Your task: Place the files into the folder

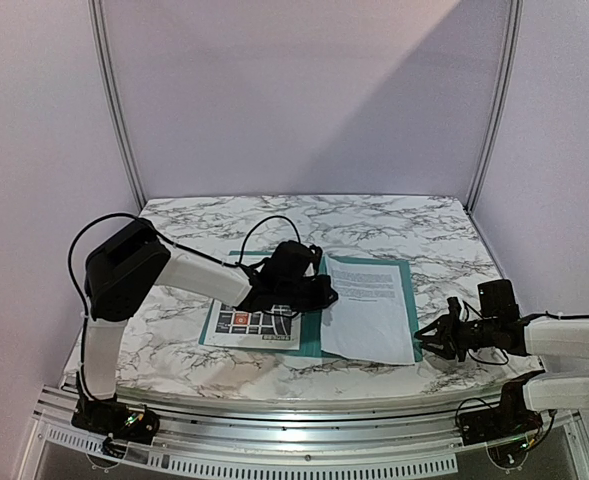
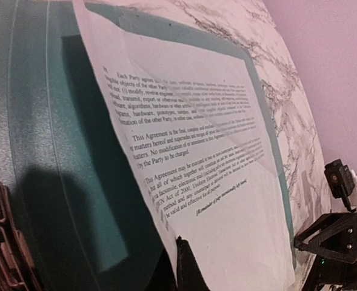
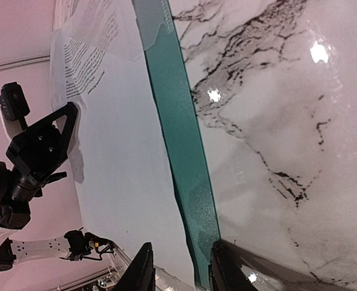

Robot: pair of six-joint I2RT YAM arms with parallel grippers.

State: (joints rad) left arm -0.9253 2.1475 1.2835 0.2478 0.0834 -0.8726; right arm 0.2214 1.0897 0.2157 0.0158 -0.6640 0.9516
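The teal folder lies open and flat on the marble table. A white text sheet rests on its right half, with the left edge lifted. My left gripper is shut on that raised edge. The white map sheet lies flat at the folder's left end, under the left arm. My right gripper hovers open at the folder's near right corner. Its fingers straddle the folder's rim and the sheet's edge, holding nothing.
The marble table is enclosed by pale walls with metal posts at the back corners. A metal rail runs along the near edge beside the arm bases. The left arm's forearm stretches across the table's left half.
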